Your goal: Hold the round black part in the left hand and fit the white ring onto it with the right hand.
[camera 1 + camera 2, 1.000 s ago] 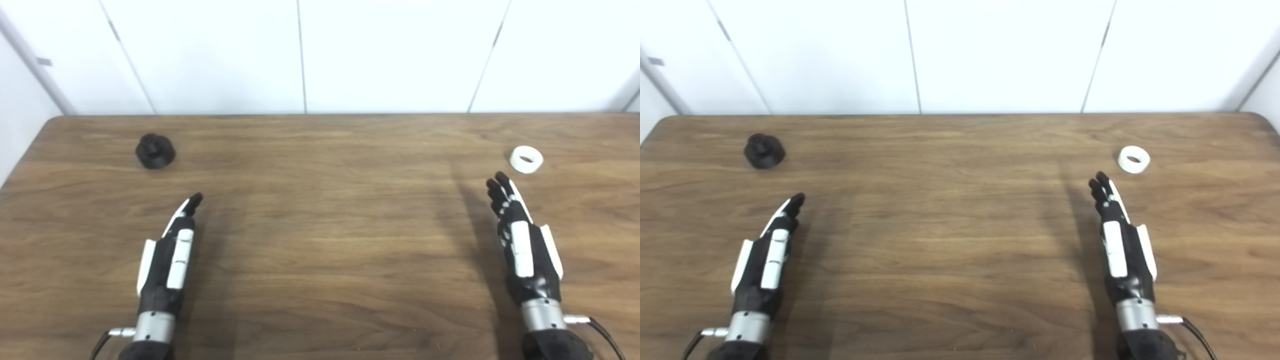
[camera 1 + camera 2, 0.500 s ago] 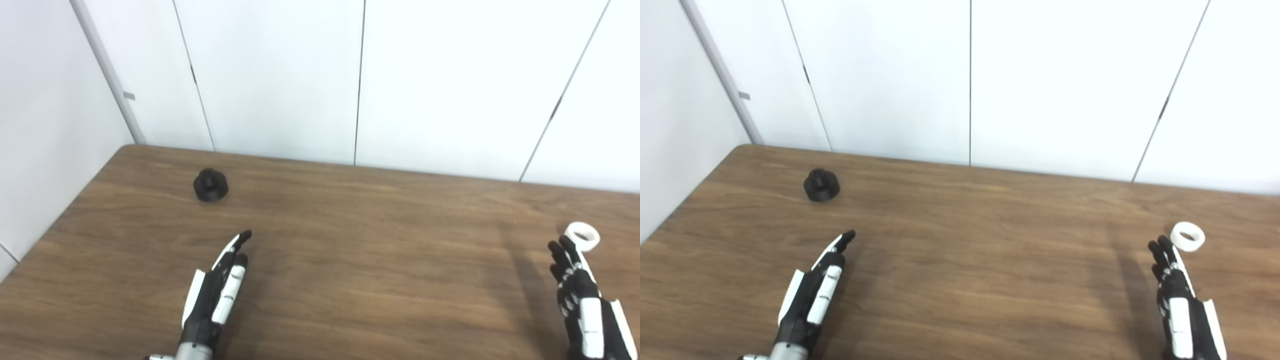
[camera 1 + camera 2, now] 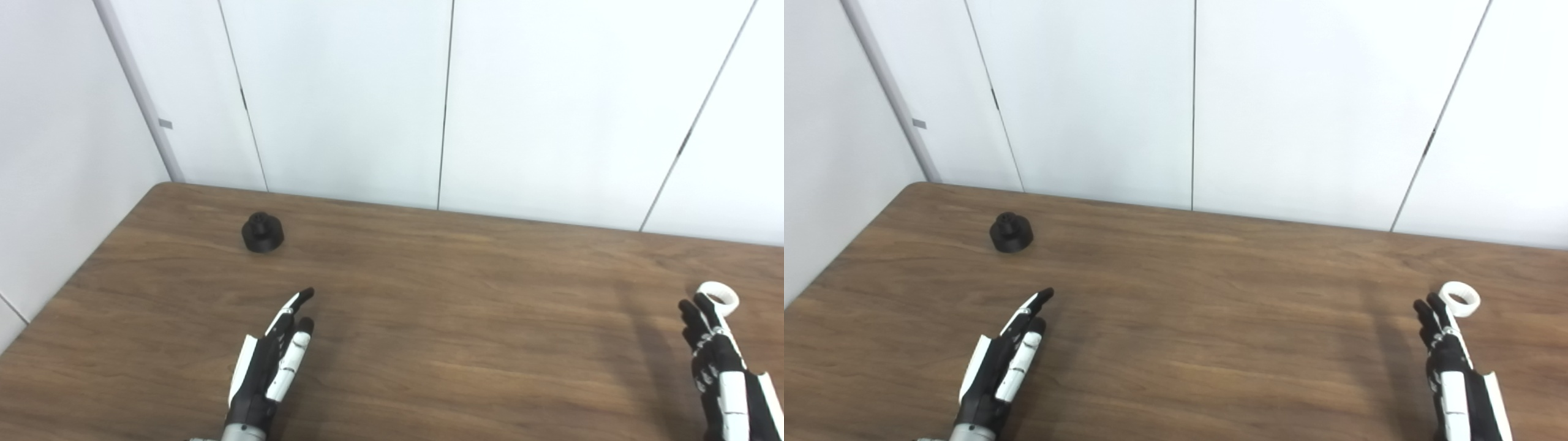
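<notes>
Where frame cuts right hand [image 3: 726, 380], wrist hidden

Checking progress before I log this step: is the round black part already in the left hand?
No: the round black part sits alone on the wooden table, well beyond the open left hand.
</notes>
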